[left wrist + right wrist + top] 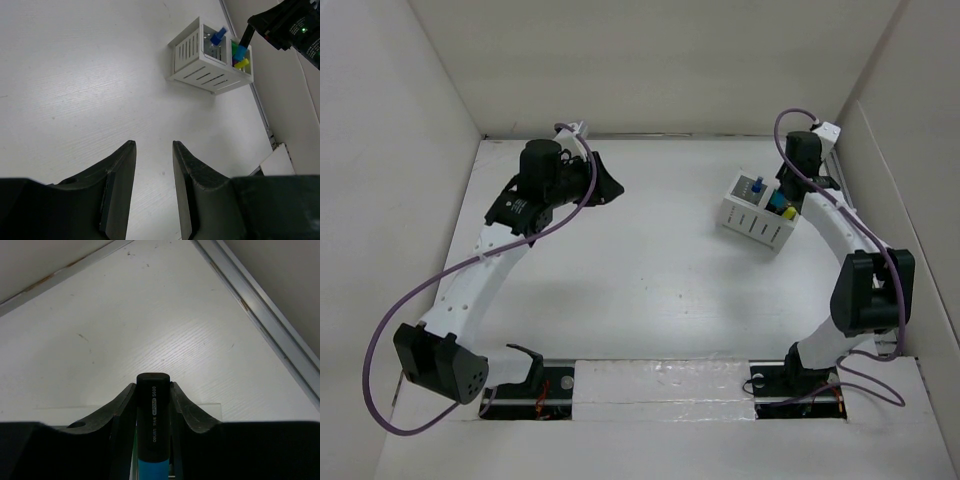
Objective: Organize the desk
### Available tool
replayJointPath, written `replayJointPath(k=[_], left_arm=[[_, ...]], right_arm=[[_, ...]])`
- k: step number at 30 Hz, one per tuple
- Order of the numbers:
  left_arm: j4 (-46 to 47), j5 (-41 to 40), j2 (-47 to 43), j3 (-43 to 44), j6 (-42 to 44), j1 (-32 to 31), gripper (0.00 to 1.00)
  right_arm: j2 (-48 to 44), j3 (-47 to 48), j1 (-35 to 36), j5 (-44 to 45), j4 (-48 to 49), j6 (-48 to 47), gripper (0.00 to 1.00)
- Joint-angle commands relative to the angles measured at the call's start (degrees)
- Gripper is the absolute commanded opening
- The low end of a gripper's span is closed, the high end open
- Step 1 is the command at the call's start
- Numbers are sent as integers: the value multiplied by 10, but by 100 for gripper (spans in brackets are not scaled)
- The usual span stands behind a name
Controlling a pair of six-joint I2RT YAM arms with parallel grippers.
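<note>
**A:** Which step do we have in hand?

**B:** We judge it is the putting away. Our right fingers point(127, 400) pinch a marker point(153, 410), with the black body on top and the blue cap below. They hold it at the white organiser box point(750, 222), over the compartment nearer the right wall, where coloured pieces point(241, 63) stand. Whether the tip is inside the compartment, we cannot tell.

**A:** And our other arm?

**B:** Our left fingers point(125, 160) stand a little apart with nothing between them. They are above bare surface, well apart from the box.

**A:** What does the next move ask of us?

**B:** We think the marker must go down straight, so that it does not catch the rim or the pieces. Then we spread the right fingers and lift away.

**A:** And the surface, the room?

**B:** The surface point(640, 290) is a large matte white top. It lies under both arms and has a glossy strip point(660, 385) along the near edge, between our bases. The box stands on its far right part. Plain white walls point(650, 60) close it on three sides.
</note>
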Motion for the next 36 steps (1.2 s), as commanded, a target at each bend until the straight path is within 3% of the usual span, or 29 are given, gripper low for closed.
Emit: replayJointPath(k=[1,14,20,23,33,36], left_arm=[[2,-2,-1,31,6,-2,32],[-3,-4,24,53,11,-2,32],[0,-1,35,67,14,-2,32],[2,1,35,67,14,-2,32],[16,3,33,63,10,-2,32],[22,7,29,58,9,-2,32]], right_arm=[[10,18,19,77,27,0,0],[-19,-61,48,129,31,54,1],[-49,-68,61,134,11,69,10],[-68,-67,66,124,-19,90,22],[-125,-64,105,88,-54,91,45],[-133,-60,117,77,-75,95,48]])
